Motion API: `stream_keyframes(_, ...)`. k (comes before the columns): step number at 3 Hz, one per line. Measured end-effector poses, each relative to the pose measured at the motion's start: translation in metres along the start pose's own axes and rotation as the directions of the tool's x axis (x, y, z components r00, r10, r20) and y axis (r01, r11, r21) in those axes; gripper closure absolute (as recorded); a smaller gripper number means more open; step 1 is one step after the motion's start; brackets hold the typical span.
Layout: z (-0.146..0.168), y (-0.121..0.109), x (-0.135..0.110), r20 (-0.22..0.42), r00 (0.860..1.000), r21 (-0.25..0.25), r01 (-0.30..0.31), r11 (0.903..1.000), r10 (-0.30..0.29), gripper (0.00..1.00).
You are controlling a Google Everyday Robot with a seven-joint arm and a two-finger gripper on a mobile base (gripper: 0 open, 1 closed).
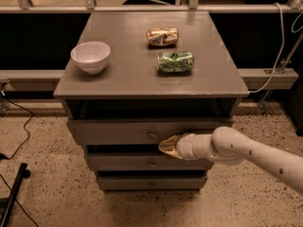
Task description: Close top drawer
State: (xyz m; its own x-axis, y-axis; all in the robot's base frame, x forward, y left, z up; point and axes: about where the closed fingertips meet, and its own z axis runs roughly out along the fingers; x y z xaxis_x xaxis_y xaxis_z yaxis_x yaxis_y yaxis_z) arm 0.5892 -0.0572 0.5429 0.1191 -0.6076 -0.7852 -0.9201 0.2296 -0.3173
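Observation:
The top drawer (118,132) is a wide grey-brown front with a small brass knob (151,135) at its centre. It stands only slightly out from the cabinet, with a dark gap above it. My gripper (166,146) reaches in from the right on a white arm and sits against the lower edge of the drawer front, just right of and below the knob.
On the cabinet top (123,74) lie a white bowl (90,56), a tan crumpled can (162,36) and a green crumpled can (175,62). Two lower drawer fronts (142,163) sit below. A black stand (12,193) and cables lie on the speckled floor at left.

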Motion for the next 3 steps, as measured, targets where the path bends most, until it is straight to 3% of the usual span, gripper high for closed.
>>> stream_keyframes(2,0.005,0.001,-0.002,0.008,1.0,-0.003,0.001,1.0,-0.001,1.0)
stream_keyframes(3,-0.008,0.043,-0.022,0.056,0.998,-0.053,0.004,0.9986,-0.001,1.0)
